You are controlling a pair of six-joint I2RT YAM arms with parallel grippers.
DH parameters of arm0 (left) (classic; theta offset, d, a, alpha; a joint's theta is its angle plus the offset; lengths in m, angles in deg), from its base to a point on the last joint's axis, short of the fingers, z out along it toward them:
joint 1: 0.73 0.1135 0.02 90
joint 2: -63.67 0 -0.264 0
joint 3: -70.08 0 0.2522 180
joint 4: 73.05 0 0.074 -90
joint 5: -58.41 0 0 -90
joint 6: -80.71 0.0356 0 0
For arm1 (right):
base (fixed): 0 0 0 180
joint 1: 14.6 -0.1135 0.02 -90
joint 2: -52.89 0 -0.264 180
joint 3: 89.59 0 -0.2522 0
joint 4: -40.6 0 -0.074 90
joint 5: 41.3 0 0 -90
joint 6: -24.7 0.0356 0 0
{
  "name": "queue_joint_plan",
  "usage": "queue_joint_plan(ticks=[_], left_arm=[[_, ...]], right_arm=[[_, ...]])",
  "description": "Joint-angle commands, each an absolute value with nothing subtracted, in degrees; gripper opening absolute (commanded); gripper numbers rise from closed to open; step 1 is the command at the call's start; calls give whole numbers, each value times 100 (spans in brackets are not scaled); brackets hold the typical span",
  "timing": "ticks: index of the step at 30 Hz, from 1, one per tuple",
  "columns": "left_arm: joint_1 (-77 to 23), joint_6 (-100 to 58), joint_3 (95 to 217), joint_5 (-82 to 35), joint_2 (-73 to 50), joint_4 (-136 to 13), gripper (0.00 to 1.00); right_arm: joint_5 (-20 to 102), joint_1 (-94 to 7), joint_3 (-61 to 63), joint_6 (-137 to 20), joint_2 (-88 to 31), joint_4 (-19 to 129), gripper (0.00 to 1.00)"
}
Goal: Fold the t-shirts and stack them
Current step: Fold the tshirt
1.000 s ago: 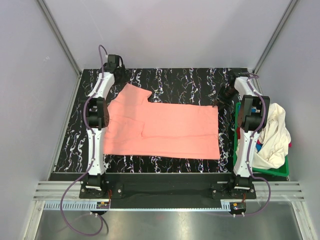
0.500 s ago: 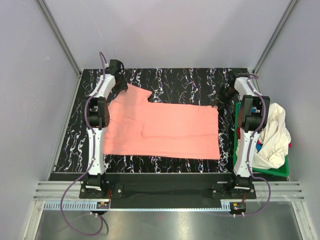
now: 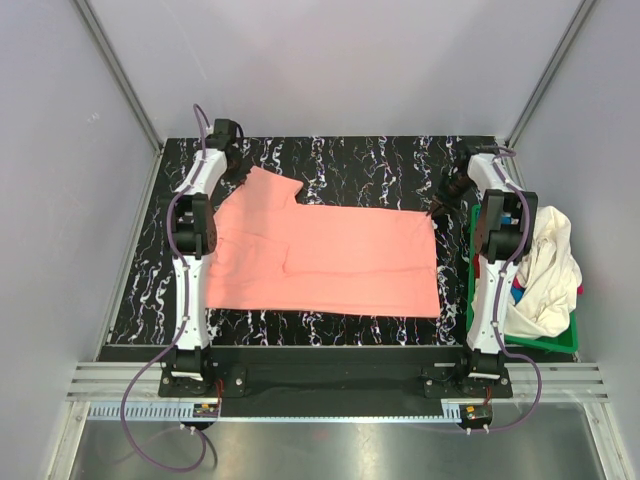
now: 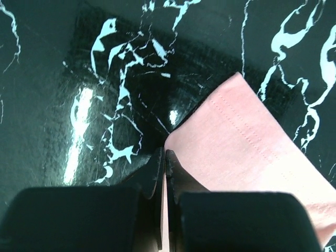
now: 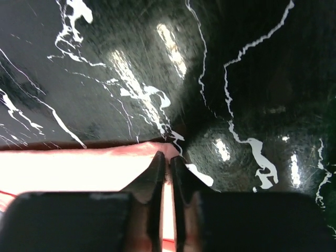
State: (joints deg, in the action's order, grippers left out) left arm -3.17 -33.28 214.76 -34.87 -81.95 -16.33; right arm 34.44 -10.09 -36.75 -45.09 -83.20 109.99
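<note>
- A salmon-pink t-shirt (image 3: 330, 260) lies spread flat across the middle of the black, white-veined counter (image 3: 380, 160) in the top view. It reaches from beside the left arm to beside the right arm.
- One part of the shirt juts toward the upper left of the frame, and a faint fold line runs across its middle.
- The left gripper (image 3: 238, 165) sits at that upper-left corner of the cloth, low on the counter.
- In the left wrist view the left gripper (image 4: 162, 157) is closed, its two dark fingers pressed together at their tips. A thin strip of the pink shirt (image 4: 247, 152) shows between them, so it pinches the cloth's edge just by a corner.
- The stitched hem runs off toward the lower right of that frame, and bare glossy counter (image 4: 52, 79) fills the rest.
- The right gripper (image 3: 445, 200) is at the upper-right corner of the shirt in the top view, just beside the basket.
- In the right wrist view the right gripper (image 5: 167, 161) is nearly closed, with pink cloth (image 5: 79, 170) caught in the narrow slit between the fingers at the shirt's edge. The counter (image 5: 262, 79) lies beyond.
- A green plastic basket (image 3: 548, 345) stands at the right edge of the counter in the top view. A crumpled cream-white t-shirt (image 3: 548, 265) is heaped in it and hangs over its rim.
</note>
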Motion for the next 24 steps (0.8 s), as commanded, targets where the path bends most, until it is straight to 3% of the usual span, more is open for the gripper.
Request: queue_joint_plan(ticks=[1,8,15,17,18,20,22,24], left_arm=[[-284,-3136,21463,-3247,-7854,-2079,0],[-284,-3013,21348,-3194,-7371,-2299,0],[-293,-2898,21111,-3035,-6914,-2316,0],[-293,-2889,20953,-3036,-6843,-2343,0],[-293,-2872,20927,-3027,-6826,-2317,0],[-293,-2880,20874,-2974,-6825,-2317,0],[-301,-2898,20839,-2904,-6834,-2316,0],[-310,-2898,20760,-2869,-6843,-2343,0]], right_arm=[[3419,-1003,-4094,-4649,-8430,11122,7],[3665,-1003,-4253,-4737,-8220,11254,0],[3516,-1003,-4218,-4772,-8053,11333,0],[3638,-1003,-4244,-4798,-8079,11350,6],[3718,-994,-4279,-4833,-8096,11394,20],[3884,-985,-4340,-4834,-8140,11447,33],[3877,-977,-4384,-4816,-8193,11439,39],[3850,-976,-4463,-4781,-8246,11465,40]])
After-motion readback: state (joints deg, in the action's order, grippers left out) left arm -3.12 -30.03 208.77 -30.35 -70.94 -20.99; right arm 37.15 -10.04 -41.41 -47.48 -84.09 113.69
